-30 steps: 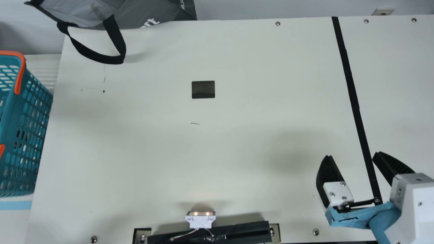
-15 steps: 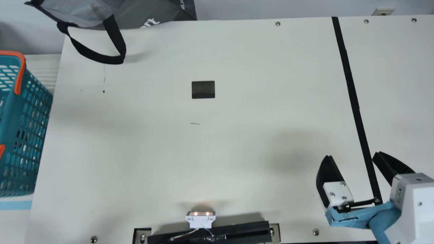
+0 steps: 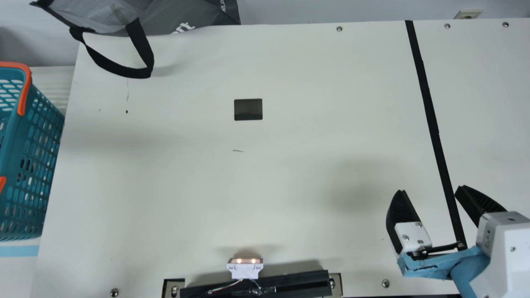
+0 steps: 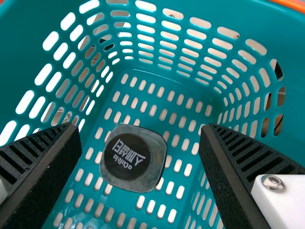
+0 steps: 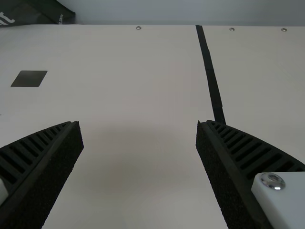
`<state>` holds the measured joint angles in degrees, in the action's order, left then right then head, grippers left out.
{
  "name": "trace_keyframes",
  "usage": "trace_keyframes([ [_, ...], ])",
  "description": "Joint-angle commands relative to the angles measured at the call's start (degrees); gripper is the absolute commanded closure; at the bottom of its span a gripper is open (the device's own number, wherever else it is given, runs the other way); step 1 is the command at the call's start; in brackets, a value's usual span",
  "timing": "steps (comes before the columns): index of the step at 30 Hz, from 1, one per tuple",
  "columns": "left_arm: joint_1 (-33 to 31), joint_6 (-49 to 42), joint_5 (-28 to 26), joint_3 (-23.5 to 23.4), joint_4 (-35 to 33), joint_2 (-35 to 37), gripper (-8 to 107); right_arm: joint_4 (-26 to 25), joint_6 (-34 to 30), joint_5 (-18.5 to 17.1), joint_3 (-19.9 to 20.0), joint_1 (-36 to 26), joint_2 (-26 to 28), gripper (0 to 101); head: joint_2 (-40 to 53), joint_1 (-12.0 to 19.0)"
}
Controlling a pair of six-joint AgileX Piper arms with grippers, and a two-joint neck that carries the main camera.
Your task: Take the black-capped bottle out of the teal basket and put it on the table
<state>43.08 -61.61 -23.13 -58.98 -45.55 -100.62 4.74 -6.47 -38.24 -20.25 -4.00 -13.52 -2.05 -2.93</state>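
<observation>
One black-capped bottle (image 4: pixel 127 160): inside the teal basket (image 4: pixel 28 31), apparently upright on its floor, cap towards the wrist camera.
Left gripper (image 4: pixel 139 127): spread wide and grasping nothing, above the bottle or partly inside the basket; I cannot tell how deep.
Right gripper (image 3: pixel 431 189): also spread, nothing between its fingers, well apart from the basket over the table (image 3: pixel 248 186).
Step in hand: lining up the left gripper for the grasp, I judge; the lift has not begun.
Next over the basket: centre the fingers about the bottle, lower them past the cap, then close on the body.
Table beside the basket: where the bottle should go, once raised clear of the rim.
</observation>
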Motion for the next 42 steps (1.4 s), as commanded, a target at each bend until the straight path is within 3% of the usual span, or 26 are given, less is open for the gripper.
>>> trace_keyframes([
  [1,-0.1,-0.2,0.1,-0.5,0.3,-0.9,-8,0.0,0.0,0.0,0.0,0.0,0.0,10,0.5,0.2],
  [30,0.5,-2.1,1.2,-2.9,0.6,-7.2,-8,-0.1,0.0,0.0,0.0,0.0,0.0,10,0.5,0.2],
  [32,0.6,-2.2,1.1,-2.9,0.6,-7.3,22,-0.1,0.0,0.0,0.0,0.0,0.0,10,0.5,0.2],
  [33,0.6,-2.3,1.1,-2.9,0.5,-7.3,25,-0.1,0.0,0.0,0.0,0.0,0.0,10,0.5,0.2],
  [34,0.7,-2.5,1.1,-2.9,0.4,-7.3,46,-0.1,0.0,0.0,0.0,0.0,0.0,10,0.5,0.2],
  [35,0.7,-2.5,1.1,-2.9,0.4,-7.3,54,-0.1,0.0,0.0,0.0,0.0,0.0,10,0.5,0.2],
  [38,0.7,-2.9,1.0,-2.7,0.1,-7.4,56,-0.1,0.0,0.0,0.0,0.0,0.0,10,0.5,0.2],
  [42,0.7,-3.5,0.9,-2.5,-0.4,-7.3,67,-0.1,0.0,0.0,0.0,0.0,0.0,10,0.5,0.2],
])
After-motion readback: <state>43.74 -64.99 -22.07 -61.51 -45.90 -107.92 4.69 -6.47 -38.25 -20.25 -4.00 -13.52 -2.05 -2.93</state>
